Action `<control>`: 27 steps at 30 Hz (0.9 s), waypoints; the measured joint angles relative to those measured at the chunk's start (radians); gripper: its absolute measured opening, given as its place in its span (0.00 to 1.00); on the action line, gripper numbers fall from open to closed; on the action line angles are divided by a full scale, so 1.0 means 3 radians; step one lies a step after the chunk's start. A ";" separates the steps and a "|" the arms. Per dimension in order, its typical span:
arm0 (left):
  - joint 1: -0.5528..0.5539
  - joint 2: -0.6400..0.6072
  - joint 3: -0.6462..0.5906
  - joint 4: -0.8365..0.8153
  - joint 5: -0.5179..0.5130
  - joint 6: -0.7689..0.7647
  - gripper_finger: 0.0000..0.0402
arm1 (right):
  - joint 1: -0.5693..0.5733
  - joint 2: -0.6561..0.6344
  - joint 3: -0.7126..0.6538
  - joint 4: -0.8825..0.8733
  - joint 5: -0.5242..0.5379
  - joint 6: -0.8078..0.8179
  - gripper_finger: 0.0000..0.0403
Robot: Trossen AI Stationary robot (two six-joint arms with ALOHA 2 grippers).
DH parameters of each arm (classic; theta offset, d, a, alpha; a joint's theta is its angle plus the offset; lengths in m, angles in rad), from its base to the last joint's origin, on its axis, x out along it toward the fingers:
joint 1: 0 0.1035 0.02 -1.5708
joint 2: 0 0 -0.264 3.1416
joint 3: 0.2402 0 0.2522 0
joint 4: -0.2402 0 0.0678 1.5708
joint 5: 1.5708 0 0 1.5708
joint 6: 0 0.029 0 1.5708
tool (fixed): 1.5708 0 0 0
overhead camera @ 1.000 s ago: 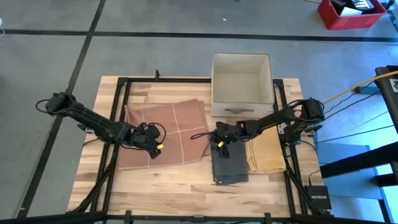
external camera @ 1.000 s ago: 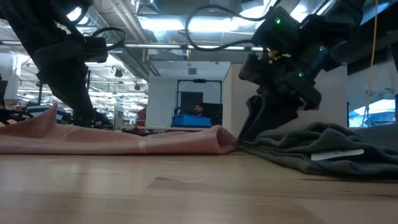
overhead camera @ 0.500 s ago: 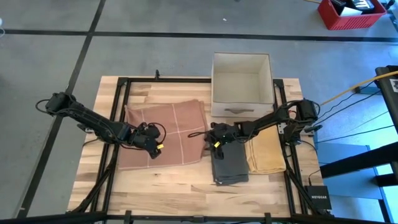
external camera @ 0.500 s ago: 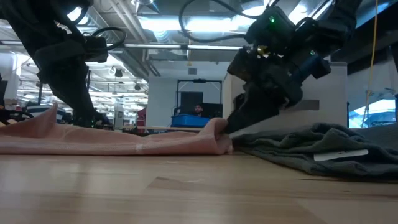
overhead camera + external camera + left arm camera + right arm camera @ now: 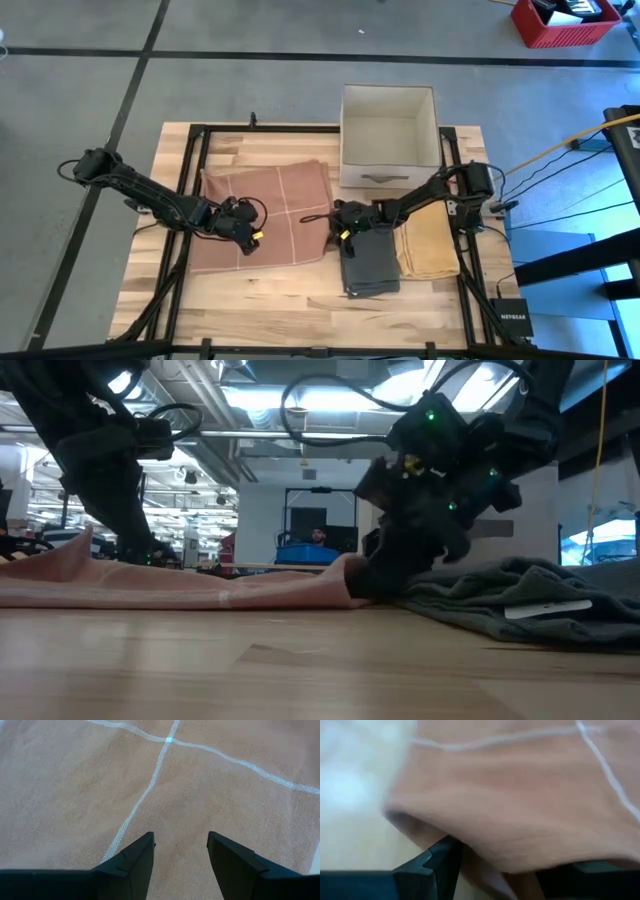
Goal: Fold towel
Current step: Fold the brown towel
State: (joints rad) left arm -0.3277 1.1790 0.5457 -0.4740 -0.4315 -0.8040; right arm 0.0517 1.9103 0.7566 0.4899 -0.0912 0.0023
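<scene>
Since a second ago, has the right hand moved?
Yes. The right hand slid left, away from the white box, reaching the brown towel's right edge.

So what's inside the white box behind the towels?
The white box looks empty: the high view shows only its pale bare floor and walls. The strip of floor just inside its near wall is hidden by that wall's rim, so something small there cannot be ruled out.

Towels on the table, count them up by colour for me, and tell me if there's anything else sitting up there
Pink-brown towel: 1
Dark grey towel: 1
Tan-yellow towel: 1
White box: 1
Total: 4 things, 3 of them towels
</scene>
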 joint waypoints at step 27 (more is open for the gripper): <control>-0.0001 0.0001 0.0000 -0.0027 -0.0075 -0.0023 0.44 | -0.0090 -0.0477 0.0111 -0.1120 -0.0328 -0.0074 0.55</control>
State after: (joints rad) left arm -0.3278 1.1793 0.5457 -0.4820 -0.4541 -0.8109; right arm 0.0247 1.7673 0.7900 0.1537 -0.1895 -0.0199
